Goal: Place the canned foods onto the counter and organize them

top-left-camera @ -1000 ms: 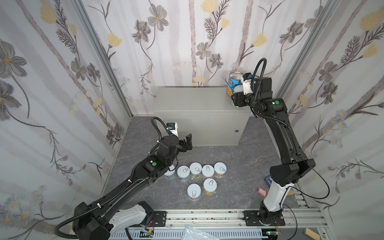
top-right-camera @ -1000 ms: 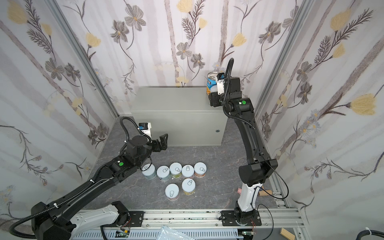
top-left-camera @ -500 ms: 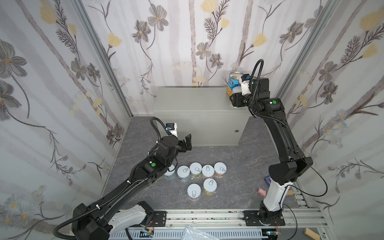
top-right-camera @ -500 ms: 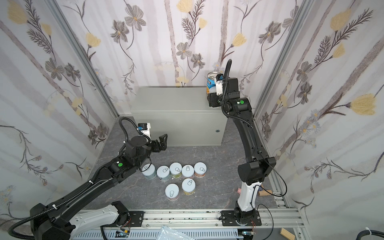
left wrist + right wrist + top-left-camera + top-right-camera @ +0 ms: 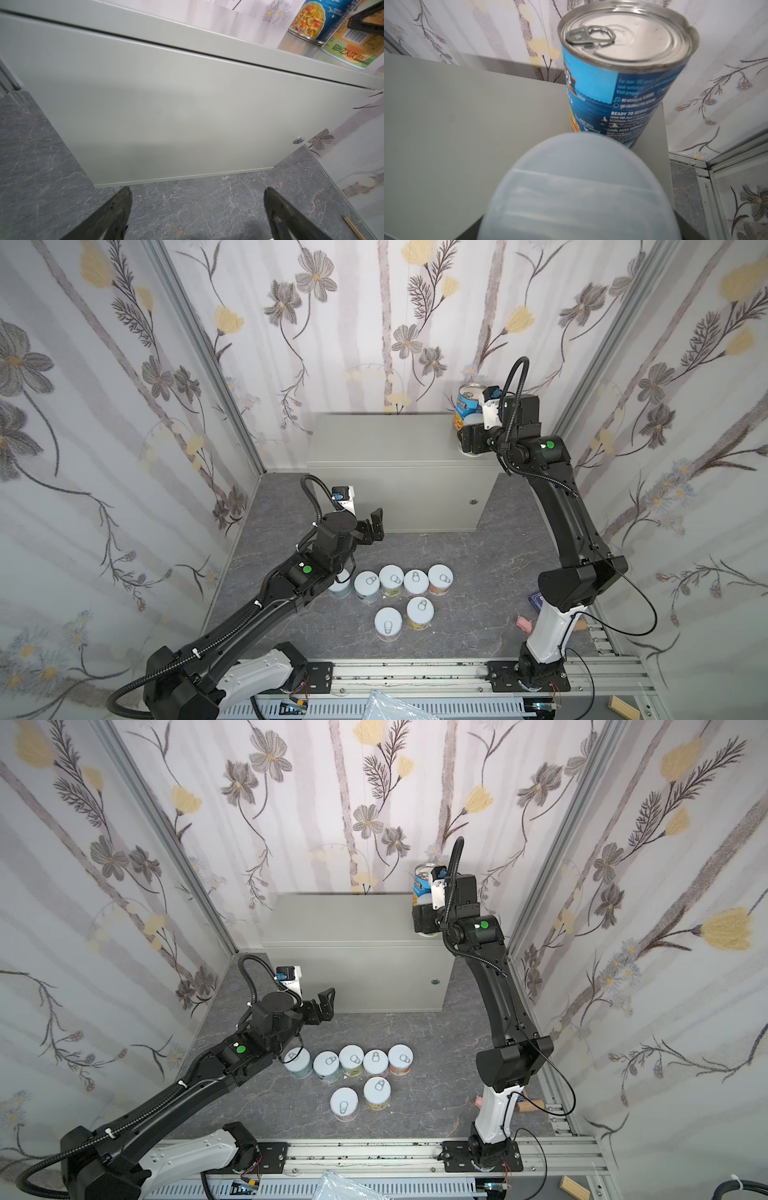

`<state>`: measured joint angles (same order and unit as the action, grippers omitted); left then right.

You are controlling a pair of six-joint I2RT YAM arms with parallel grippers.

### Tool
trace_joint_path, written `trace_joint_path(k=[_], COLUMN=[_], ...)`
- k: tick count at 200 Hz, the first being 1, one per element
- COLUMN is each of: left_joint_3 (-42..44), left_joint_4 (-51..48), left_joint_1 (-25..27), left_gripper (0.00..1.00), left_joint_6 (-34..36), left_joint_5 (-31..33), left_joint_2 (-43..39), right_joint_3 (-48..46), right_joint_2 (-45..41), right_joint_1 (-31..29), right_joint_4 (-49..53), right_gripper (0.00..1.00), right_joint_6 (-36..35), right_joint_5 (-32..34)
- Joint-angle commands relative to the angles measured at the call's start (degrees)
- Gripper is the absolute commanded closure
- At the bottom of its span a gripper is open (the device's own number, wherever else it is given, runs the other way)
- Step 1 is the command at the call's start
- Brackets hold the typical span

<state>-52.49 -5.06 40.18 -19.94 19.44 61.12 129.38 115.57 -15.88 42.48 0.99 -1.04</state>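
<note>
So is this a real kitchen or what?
Probably a robot test booth: flowery wall panels close it in, two arms stand on a metal rail, and cans sit on the floor by a plain grey cabinet.

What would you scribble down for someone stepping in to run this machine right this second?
Left gripper: open, empty, hovering over the floor before the counter.
Right gripper: set around the orange-yellow can standing on the counter's right end; grip or release unclear.
Done: blue-labelled can on the counter, just behind it.
To do: seven short white-lidded cans wait on the floor.
</note>
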Motion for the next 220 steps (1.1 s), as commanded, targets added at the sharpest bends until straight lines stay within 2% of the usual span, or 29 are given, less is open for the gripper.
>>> trace_joint_path(k=[1,45,116,155,220], left_joint_3=[-0.03,-0.08,-0.33,-0.3,-0.29], left_joint_4=[0.06,0.08,0.1,0.27,0.42], left_joint_1=[-0.11,-0.12,-0.11,-0.19,-0.29], left_gripper=[0.0,0.0,0.0,0.0,0.0], left_joint_6=[-0.62,-0.71,-0.67,-0.69,-0.69], left_joint_5=[0.42,0.33,0.37,0.31,0.08], left_joint_2=[0.05,0.31,0.79,0.85,0.84], right_joint_3=[0.43,0.41,0.34,0.17,-2.73], right_joint_2=[-0.5,-1.31,-2.62,-4.06,-8.78], right_joint_1=[-0.71,-1.26,-1.43,-2.11,-5.92], right_joint_4=[-2.75,-3.69,-4.2,-4.54,-6.73], right_gripper=[0.08,0.05,0.05,0.02,0.0], right_joint_6=[-0.77,-0.69,-0.71,-1.33,-3.29], right_joint_5=[2.49,8.02,9.26,6.49,11.46])
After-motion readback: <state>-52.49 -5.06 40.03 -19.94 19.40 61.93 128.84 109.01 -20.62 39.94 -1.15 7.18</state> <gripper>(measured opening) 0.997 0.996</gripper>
